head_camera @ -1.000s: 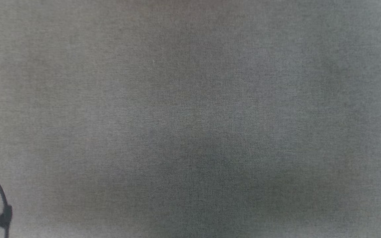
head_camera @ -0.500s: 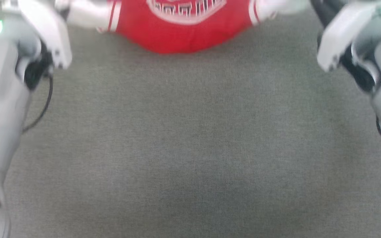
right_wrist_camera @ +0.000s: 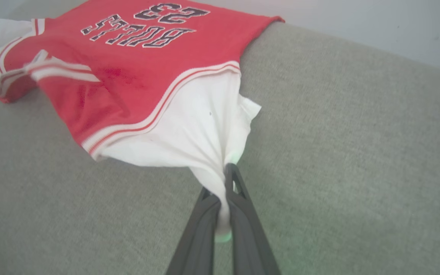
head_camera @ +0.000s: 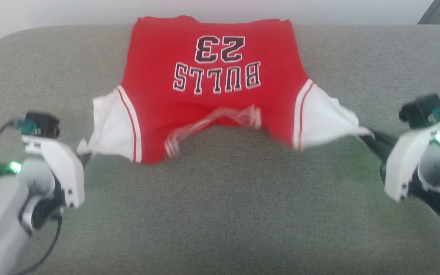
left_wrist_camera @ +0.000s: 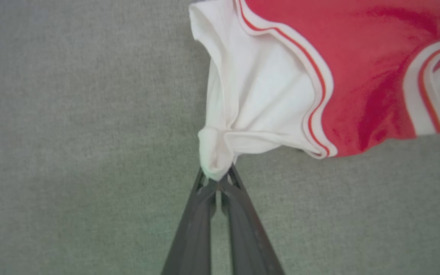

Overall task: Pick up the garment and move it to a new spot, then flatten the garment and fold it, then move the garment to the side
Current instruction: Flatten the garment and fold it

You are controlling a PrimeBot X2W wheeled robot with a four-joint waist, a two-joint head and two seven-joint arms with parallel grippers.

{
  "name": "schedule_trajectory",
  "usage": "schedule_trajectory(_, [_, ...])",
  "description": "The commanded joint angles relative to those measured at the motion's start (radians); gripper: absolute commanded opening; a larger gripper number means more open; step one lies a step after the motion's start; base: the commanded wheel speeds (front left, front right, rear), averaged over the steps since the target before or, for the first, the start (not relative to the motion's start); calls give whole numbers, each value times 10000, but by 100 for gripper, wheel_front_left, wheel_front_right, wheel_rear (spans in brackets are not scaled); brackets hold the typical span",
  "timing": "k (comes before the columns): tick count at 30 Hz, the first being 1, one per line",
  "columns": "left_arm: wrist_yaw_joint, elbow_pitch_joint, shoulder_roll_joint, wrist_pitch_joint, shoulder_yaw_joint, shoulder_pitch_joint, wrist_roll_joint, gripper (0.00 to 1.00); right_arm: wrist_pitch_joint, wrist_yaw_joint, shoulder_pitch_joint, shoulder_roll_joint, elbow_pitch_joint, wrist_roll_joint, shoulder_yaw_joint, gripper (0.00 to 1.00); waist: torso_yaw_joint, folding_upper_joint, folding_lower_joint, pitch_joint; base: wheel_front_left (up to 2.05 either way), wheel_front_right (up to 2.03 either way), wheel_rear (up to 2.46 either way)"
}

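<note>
The garment (head_camera: 208, 76) is stretched at the far edge of the grey cushion (head_camera: 220, 221), its sleeve tips (left_wrist_camera: 214, 152) clamped in the left gripper (left_wrist_camera: 217, 179) and the right gripper (right_wrist_camera: 222, 189). Such small pinches could be pulled free under tension, and the blurred collar (head_camera: 212, 118) is perhaps left creased.

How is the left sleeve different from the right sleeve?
The left sleeve ends in a small bunched knob at the left tool's tips; the right sleeve is drawn into a long twisted tail running between the right tool's fingers. The right sleeve looks stretched thinner than the left sleeve. Both are white and pinched by shut tools.
</note>
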Motion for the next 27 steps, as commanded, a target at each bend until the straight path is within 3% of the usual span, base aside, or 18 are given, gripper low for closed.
schedule_trajectory(1, [485,-756,380,183,91,753,-218,0,254,-1,607,-172,-434,19,-248,0,-32,0,0,-37,0,0,0])
schedule_trajectory(6, [1824,-3098,1353,538,279,2590,-693,0,1067,-1,2241,-442,-1518,-63,-1084,0,-120,0,0,-40,0,0,0])
schedule_trajectory(7, [1824,-3098,1353,538,279,2590,-693,0,1067,-1,2241,-442,-1518,-63,-1084,0,-120,0,0,-40,0,0,0])
schedule_trajectory(16, [3748,-5668,2381,1234,571,4997,-1659,0,3035,-1,4910,-452,-3404,-182,-2461,0,-223,0,0,138,0,0,0])
schedule_trajectory(20, [4240,-6268,2616,1104,779,5510,-1897,0,3765,-1,5747,-356,-4142,-374,-2977,0,-234,0,0,240,0,0,0])
schedule_trajectory(24, [4479,-6528,2468,758,989,5658,-1945,0,3963,-1,6115,74,-4417,-732,-3380,0,-221,0,0,296,0,0,0])
schedule_trajectory(25, [4509,-6529,2399,673,1034,5636,-1952,0,4044,-1,6172,183,-4410,-820,-3411,13,-214,0,0,308,0,0,0])
schedule_trajectory(26, [4549,-6522,2366,603,1026,5596,-1910,0,4080,-1,6201,262,-4380,-963,-3418,50,-205,0,0,319,0,0,0])
schedule_trajectory(27, [4519,-6532,2316,573,1007,5524,-1843,0,4064,-3,6150,405,-4262,-1157,-3554,100,-196,0,0,332,0,0,0])
